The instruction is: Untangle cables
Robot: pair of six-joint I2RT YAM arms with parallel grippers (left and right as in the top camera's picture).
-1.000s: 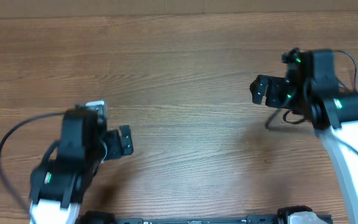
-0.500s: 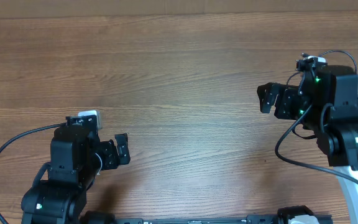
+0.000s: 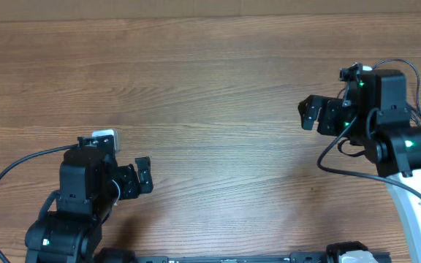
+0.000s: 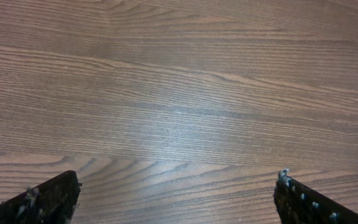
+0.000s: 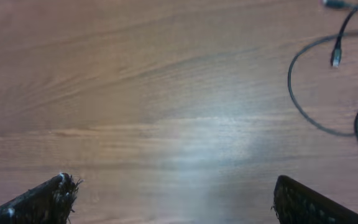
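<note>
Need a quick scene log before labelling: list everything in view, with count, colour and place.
brown wooden table top: one, brown wood grain, fills every view.
thin black flexible cables with small plug ends: count unclear, at least two strands, black, lying on the table at the right edge of the right wrist view; partly seen overhead.
thick black arm cables: one per arm, black, looping beside each arm.
robot arms: two, black and white, lower left and right side overhead.
left hand: one, black, open, empty, over the table.
right hand: one, black, open, empty, apart from the cables.
</note>
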